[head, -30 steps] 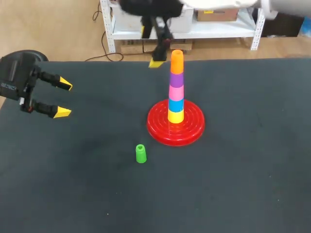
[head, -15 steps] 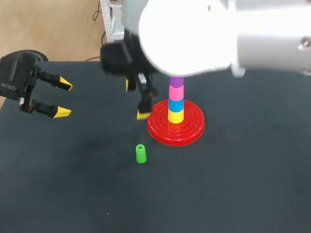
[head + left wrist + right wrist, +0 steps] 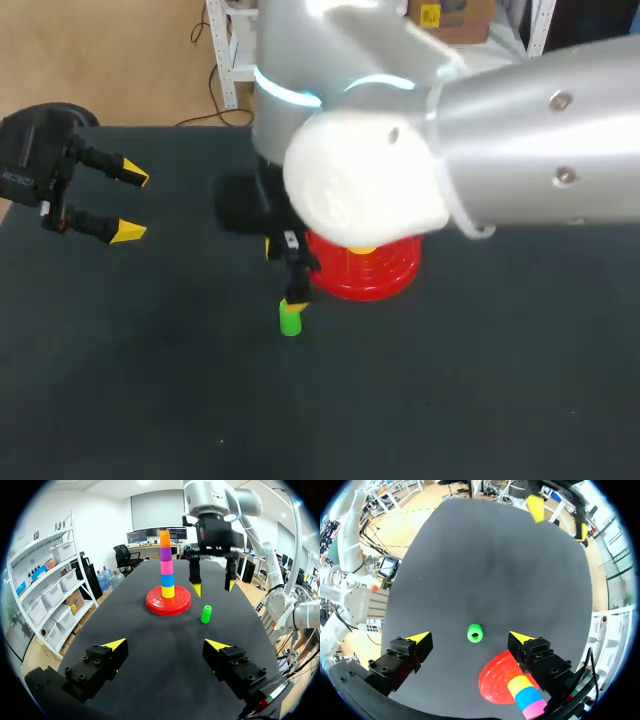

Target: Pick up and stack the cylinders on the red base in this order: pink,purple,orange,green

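While the green cylinder (image 3: 290, 320) stands upright on the dark tabletop (image 3: 450, 400), just in front of the red base (image 3: 392, 276), the right tool (image 3: 283, 278) hangs over it w/ fingers spread wide, gripping nothing. Right wrist view: the cylinder sits below and between the two yellow tips, touching neither, its hollow top facing up. Left wrist view: the same tips hover above the cylinder, one on either side, clear of it. The right arm (image 3: 480, 150) comes in from the right and crosses over the base, hiding the back of it in the head view.

Just behind the cylinder, the base carries a stack (image 3: 166, 565) on its centre. Btm to top, per the left wrist view: yellow, blue, pink, purple, orange. Green is the only piece lying off the stack.

Farther back and well apart to the left, the left tool (image 3: 131, 205) sits by the tabletop's left edge, fingers spread, nothing between them.
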`<control>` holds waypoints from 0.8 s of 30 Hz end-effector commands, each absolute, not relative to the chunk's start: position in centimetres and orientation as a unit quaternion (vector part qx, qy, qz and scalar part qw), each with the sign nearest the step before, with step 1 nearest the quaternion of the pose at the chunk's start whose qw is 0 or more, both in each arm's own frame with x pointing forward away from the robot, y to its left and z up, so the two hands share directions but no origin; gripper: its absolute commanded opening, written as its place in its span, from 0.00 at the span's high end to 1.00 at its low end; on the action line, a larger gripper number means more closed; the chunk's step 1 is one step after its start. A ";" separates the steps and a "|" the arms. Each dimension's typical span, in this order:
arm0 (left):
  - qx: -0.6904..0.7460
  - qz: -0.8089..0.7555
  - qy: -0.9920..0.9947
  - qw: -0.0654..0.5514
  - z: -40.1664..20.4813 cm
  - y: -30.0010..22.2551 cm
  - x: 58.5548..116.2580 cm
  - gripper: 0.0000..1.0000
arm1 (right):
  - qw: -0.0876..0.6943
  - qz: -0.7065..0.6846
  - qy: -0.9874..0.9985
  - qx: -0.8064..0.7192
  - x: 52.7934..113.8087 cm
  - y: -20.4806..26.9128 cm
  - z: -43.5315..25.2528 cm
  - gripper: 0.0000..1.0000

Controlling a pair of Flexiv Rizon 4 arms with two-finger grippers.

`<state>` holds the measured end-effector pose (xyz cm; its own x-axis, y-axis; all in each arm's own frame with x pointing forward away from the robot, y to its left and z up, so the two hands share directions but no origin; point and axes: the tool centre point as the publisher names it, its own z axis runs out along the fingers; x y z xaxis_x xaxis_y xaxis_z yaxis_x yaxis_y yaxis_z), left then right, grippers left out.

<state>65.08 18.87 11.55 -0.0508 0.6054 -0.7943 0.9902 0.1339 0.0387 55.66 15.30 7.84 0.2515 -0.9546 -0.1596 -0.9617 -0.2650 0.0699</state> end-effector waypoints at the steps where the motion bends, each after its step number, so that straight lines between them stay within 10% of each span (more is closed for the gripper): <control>1: 0.597 -0.279 0.668 0.347 11.4 19.0 65.0 0.00 | 0.013 0.087 0.607 -0.790 55.8 16.2 6.8 0.00; 24: 0.597 -0.279 0.668 0.347 11.4 19.0 65.0 0.00 | -0.003 0.076 0.614 -0.785 56.9 15.3 1.8 0.00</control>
<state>65.08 18.87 11.55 -0.0508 0.6054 -0.7943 0.9902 0.1339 0.0387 56.60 15.17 2.10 0.2340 -0.9656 -0.1136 -0.9651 -0.2448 0.0925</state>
